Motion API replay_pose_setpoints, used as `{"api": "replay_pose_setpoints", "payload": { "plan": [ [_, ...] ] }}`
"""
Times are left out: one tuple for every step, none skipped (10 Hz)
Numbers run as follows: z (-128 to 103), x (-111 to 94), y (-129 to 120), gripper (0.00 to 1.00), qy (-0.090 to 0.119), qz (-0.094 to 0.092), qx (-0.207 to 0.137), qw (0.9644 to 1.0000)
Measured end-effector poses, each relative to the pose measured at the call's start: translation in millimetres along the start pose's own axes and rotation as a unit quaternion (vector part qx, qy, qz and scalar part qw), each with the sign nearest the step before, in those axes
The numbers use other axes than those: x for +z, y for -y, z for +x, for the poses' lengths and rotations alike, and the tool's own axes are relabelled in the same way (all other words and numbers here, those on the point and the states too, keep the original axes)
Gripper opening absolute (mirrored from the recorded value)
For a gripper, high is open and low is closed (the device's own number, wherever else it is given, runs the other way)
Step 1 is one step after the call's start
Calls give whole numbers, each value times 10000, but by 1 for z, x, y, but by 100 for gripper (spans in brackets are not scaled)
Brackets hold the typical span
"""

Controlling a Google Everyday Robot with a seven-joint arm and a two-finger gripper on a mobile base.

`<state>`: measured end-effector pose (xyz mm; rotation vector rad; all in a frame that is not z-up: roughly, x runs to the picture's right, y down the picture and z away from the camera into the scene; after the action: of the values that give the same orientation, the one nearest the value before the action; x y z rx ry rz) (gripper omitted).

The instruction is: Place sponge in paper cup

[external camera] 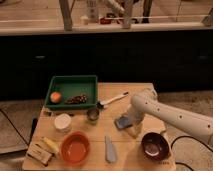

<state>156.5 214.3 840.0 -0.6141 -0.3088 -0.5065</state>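
Observation:
The blue-grey sponge (121,122) lies flat on the wooden table (150,92), right of centre. My gripper (132,125) hangs at the end of the white arm (170,116) that reaches in from the right; it is down at the sponge's right edge, touching or nearly touching it. The white paper cup (62,122) stands upright on the left side of the table, well left of the sponge, with the small dark metal cup (92,115) between them.
A green tray (71,82) at the back left holds an orange (55,96) and a dark item. An orange bowl (75,148) and a pale spatula-like piece (110,149) lie in front. A dark bowl (154,145) sits front right. Yellow-and-tan items (44,148) lie front left. A brush (113,99) lies behind the sponge.

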Motion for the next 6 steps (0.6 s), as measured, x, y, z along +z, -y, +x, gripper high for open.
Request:
{"api": "replay_pose_setpoints", "payload": {
  "plan": [
    [0, 0, 0, 80, -6, -2, -24, 10000],
    [0, 0, 0, 80, -10, -6, -40, 10000],
    [0, 0, 0, 80, -12, -8, -52, 10000],
    [0, 0, 0, 80, -15, -11, -65, 10000],
    [0, 0, 0, 80, -16, -10, -70, 10000],
    [0, 0, 0, 80, -17, -9, -75, 10000]
  ]
}}
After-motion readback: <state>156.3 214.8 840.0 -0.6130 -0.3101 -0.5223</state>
